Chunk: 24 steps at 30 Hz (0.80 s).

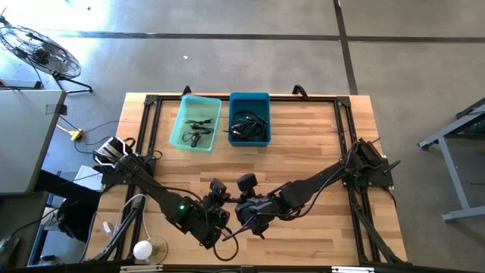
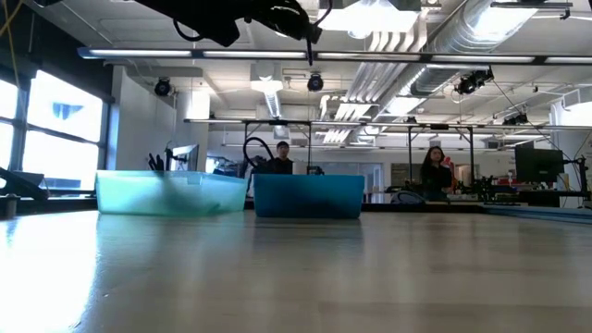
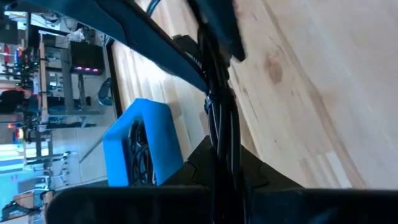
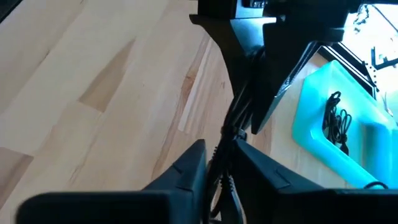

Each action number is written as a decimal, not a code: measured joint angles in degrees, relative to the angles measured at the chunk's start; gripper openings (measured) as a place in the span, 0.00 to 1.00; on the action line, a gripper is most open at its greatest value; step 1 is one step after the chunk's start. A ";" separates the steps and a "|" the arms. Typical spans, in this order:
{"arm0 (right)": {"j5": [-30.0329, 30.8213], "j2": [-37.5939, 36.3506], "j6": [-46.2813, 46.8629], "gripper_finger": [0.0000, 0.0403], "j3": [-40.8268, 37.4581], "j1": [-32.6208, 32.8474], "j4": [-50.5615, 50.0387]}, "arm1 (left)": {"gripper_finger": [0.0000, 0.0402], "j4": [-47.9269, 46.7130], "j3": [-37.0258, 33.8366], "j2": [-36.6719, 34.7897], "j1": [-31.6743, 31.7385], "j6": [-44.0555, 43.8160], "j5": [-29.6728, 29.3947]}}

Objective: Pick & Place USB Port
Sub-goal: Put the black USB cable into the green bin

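A black USB cable point(image 1: 233, 227) is held up over the near middle of the table between my two grippers. My left gripper point(image 1: 220, 213) and my right gripper point(image 1: 244, 214) face each other closely, the left one shut on the cable, the right one opening. The left wrist view shows the cable point(image 3: 222, 118) running from my left gripper point(image 3: 221, 158) to the right one. In the right wrist view it point(image 4: 239, 112) runs from my right gripper point(image 4: 221, 160) toward the left one. In the low view my left arm is high up and a thin strand point(image 2: 310, 51) hangs down. My left gripper pinches a bundle of cable strands point(image 3: 219, 140) between its two fingers, slanting down from the table's left. The cable is lifted clear of the table. My right gripper is opening around the same cable point(image 4: 222, 149), slanting down from the table's right. The strands run on to the left gripper, and a loose part point(image 1: 227, 235) hangs below.
Two bins stand at the far middle of the table: a light teal one point(image 1: 182, 136) with a few black cables and a blue one point(image 1: 250, 97) with a tangle of cables. A white round object point(image 1: 142, 249) lies near the left near corner. People stand in the room behind.
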 joint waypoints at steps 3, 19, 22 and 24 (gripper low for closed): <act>1.37 0.00 0.62 0.26 -0.02 0.04 -0.32 | 0.02 -0.63 0.02 0.00 0.04 -0.04 -0.49; 13.27 -0.46 4.46 0.52 -0.11 0.91 -13.87 | 0.02 -13.29 0.07 -0.07 0.00 -8.31 -3.34; 20.97 -0.50 10.00 0.51 -0.11 1.37 -21.49 | 0.02 -20.61 0.07 -0.07 0.02 -13.70 -4.67; 25.43 -0.51 14.66 0.51 -0.11 1.80 -26.80 | 0.02 -26.90 0.07 -0.07 0.02 -16.96 -6.21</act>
